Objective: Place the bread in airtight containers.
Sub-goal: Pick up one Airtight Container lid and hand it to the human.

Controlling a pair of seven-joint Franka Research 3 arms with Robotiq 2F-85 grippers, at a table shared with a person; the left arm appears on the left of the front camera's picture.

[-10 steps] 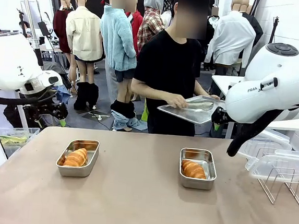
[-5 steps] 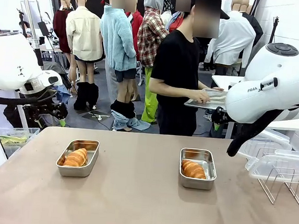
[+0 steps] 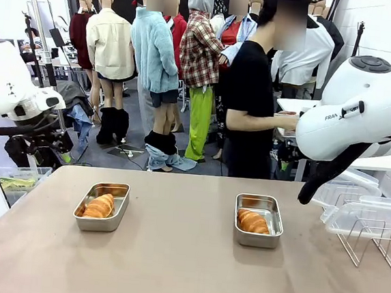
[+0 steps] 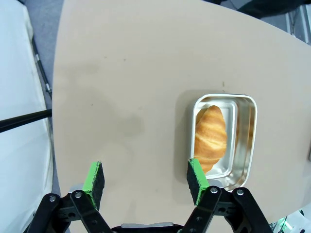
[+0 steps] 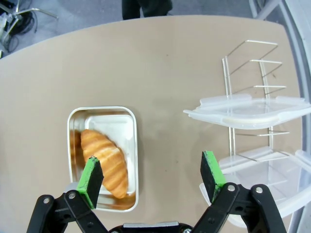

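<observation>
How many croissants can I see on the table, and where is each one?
2. The left croissant lies in the left tin, the right croissant in the right tin. Both tins stand open, so none looks hidden.

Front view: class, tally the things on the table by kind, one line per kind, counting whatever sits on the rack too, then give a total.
Croissants: 2
Steel tins: 2
Clear plastic lids: 2
Wire rack: 1
Total: 7
</observation>
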